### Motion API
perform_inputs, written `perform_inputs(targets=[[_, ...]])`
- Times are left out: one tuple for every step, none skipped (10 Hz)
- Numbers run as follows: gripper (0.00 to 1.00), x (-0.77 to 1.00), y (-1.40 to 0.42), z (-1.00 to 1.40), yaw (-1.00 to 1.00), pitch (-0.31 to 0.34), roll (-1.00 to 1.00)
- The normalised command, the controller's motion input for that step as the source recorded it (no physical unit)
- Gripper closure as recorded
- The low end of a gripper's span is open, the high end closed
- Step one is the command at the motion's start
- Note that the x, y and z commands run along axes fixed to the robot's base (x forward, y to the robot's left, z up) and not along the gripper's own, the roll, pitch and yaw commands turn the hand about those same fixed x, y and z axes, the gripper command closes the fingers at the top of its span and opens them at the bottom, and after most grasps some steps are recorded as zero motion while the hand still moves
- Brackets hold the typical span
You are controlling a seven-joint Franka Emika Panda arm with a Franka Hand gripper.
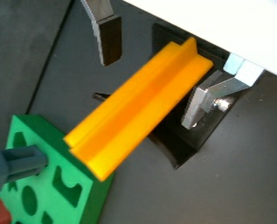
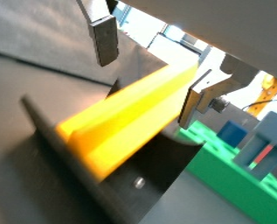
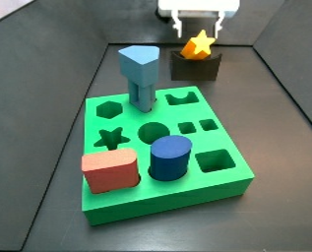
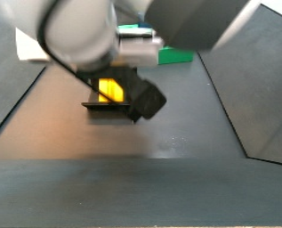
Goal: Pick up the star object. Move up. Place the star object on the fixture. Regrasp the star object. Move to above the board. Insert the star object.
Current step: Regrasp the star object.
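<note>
Star object (image 3: 198,43) sits on the fixture (image 3: 195,67), well apart from the board (image 3: 165,157), at the far end of the floor in a side view. We see the gripper (image 1: 162,72) straddling it with its jaws spread: in both wrist views the silver fingers (image 2: 103,40) stand clear of the prism on either side, with nothing clamped.

We judge the step in hand as the regrasp. To do it well we'd center the prism between the pads, close on two opposite flanks rather than on ridge tips, and grip high enough that plenty of length stays free for insertion. We can't tell the exact contact height from these views. Risk: a lopsided close could roll it off its seat.

Materials and shapes:
- Star object: orange-yellow, smooth, plastic-looking, long ridged prism with a star-shaped end. The ridges may make it slippery to pinch.
- Fixture: dark, matte, rigid U-shaped bracket on a base plate.
- Board: bright green slab with shaped cut-outs; the star hole (image 3: 112,138) is open.
- Already standing in the board: light-blue peg (image 3: 139,76), red block (image 3: 108,171), dark blue cylinder (image 3: 170,158).
</note>
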Motion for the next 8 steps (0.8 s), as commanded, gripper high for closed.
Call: perform_inputs(targets=[[0.0, -0.03, 0.01, 0.52, 0.01, 0.044, 0.03], [0.0, -0.03, 0.01, 0.26, 0.01, 0.058, 0.03], [0.0, -0.01, -1.0, 0.94, 0.03, 0.063, 1.0], [0.0, 0.0, -1.0, 0.9, 0.03, 0.063, 1.0], [0.0, -0.03, -1.0, 0.89, 0.03, 0.053, 1.0], [0.0, -0.05, -1.0, 0.85, 0.03, 0.046, 1.0], [0.0, -0.05, -1.0, 0.81, 0.02, 0.042, 1.0], [0.0, -0.05, -1.0, 0.74, 0.02, 0.041, 1.0]])
